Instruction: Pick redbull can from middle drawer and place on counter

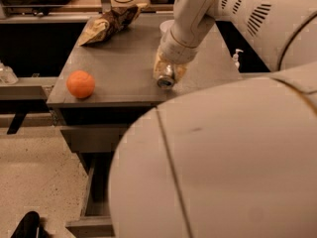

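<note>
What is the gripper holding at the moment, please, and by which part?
The gripper, low over the counter, grips the redbull can by its sides.

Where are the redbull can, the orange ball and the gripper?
redbull can point(165, 81): camera view, its round end.
orange ball point(80, 84): camera view, its middle.
gripper point(169, 73): camera view, midway between fingertips, holding the can at the front of the counter point(124, 58).

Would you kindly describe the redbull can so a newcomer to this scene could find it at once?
On the grey counter atop the drawer cabinet, right of the orange ball and near the front edge, the gripper of the white arm reaches down. The redbull can lies clasped in it, one round end facing the camera: the only slim, shiny silver thing there.
</note>
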Available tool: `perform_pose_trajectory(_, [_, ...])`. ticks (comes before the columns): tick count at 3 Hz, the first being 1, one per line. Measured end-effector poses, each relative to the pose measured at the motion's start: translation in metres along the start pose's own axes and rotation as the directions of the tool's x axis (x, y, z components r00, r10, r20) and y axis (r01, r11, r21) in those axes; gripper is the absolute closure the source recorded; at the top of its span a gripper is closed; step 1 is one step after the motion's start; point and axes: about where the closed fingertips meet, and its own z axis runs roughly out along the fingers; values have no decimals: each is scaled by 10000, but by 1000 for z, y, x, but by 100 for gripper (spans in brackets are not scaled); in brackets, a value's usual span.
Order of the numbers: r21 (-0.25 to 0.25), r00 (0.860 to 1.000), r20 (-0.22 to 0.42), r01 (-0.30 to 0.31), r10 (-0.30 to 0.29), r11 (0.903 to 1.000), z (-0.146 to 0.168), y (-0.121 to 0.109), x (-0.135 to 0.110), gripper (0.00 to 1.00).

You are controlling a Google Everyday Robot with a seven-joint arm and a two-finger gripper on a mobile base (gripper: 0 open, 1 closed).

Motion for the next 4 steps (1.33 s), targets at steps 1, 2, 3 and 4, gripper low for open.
perform_pose_trajectory(1, [-849, 9949, -251, -991, 973, 9914, -16, 39, 0, 82])
perform_pose_trajectory(2, [-701, 9945, -242, -1030, 1016, 9922, -17, 36, -1, 59])
perform_pose_trajectory(3, [-567, 9940, -244, -1076, 1063, 9926, -18, 33, -1, 36])
perform_pose_trajectory(4, [-436, 9935, -245, -1117, 1107, 9928, -19, 31, -1, 12])
